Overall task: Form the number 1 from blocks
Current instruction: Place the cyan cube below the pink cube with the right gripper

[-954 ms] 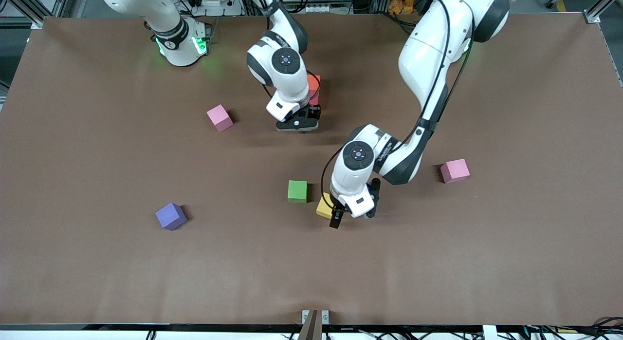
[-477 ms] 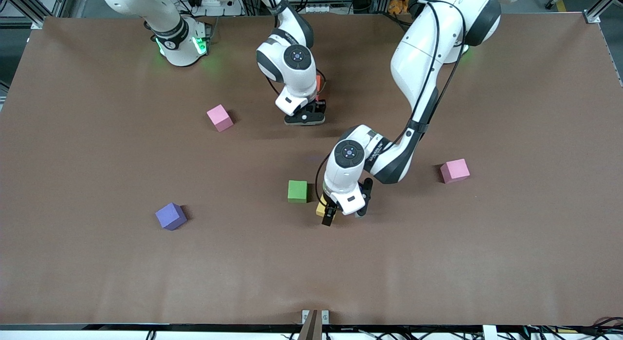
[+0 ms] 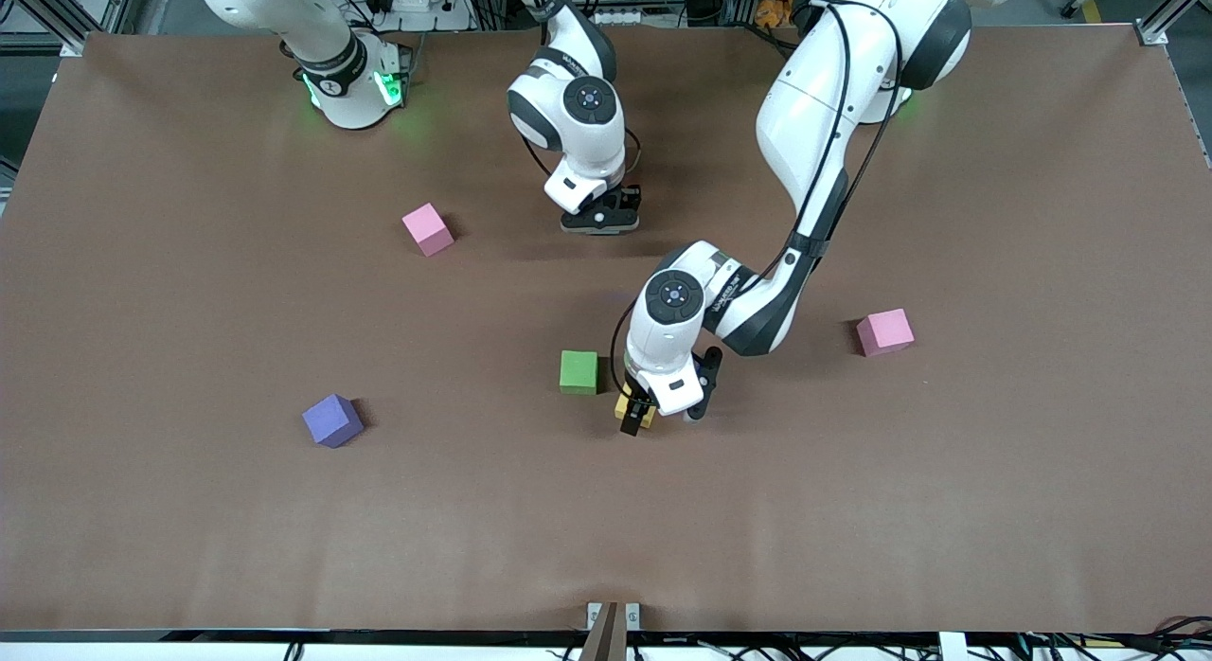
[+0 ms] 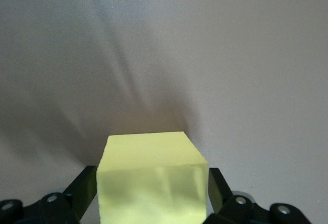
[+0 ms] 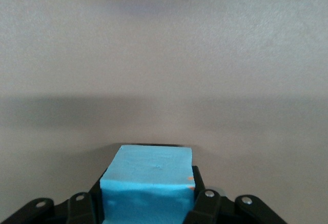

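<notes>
Yellow block (image 4: 154, 155): on the worktop (image 3: 852, 509), near its middle, just beside the green cube (image 3: 579, 371) on the side toward the left arm's end.

Change over the last second: the left pincer (image 4: 151, 196) has come down from beside this block. It now stands spread, one finger on each flank, the block on the surface between them. Judgement: grasp imminent, not yet made.

Light blue block (image 5: 151, 170): pinched in the right pincer (image 3: 600, 218), low over the worktop, farther from the front camera than the yellow block. That arm has swung toward the spot where the orange and red blocks showed a second ago. Its wrist now covers them in the front view. Judgement: blue is about to be set against those two, the start of the figure.

Purple block (image 3: 332, 420): unmoved, alone toward the right arm's end. Two pink cubes (image 3: 428, 229) (image 3: 885, 331): unmoved.

Progress: early, with purple and yellow yet to be brought in.

Writing: none on the blocks. Small lettering on both wrists, too small to read.
</notes>
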Controlling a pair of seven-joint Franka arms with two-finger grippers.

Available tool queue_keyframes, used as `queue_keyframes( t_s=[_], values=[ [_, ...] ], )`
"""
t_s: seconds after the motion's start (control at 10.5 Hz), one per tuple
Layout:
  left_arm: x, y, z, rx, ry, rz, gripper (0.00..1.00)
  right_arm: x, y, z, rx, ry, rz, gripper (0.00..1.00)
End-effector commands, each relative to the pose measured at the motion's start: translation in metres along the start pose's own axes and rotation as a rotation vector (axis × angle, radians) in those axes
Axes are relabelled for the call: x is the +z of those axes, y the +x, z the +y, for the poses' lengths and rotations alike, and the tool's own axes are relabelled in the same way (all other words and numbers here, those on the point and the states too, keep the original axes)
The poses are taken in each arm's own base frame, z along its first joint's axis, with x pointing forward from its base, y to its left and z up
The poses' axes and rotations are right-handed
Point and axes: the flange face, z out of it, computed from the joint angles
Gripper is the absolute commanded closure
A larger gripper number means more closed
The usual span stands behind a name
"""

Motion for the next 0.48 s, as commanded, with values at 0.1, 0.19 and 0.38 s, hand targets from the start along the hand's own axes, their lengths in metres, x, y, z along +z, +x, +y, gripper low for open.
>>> queue_keyframes(
  t_s=[0.1, 0.19, 0.38],
  values=[
    [0.001, -0.001, 0.001, 0.032, 0.003, -0.006, 0.8, -0.014, 0.008, 0.001, 0.035, 0.02, 0.013, 0.0],
    [-0.002, 0.0, 0.001, 0.051, 0.007, -0.007, 1.0, -0.035, 0.018, 0.008, 0.048, 0.04, 0.021, 0.0],
    [-0.007, 0.001, -0.007, 0.161, 0.067, 0.001, 1.0, -0.081, 0.037, 0.033, 0.01, 0.031, -0.009, 0.0]
  ],
)
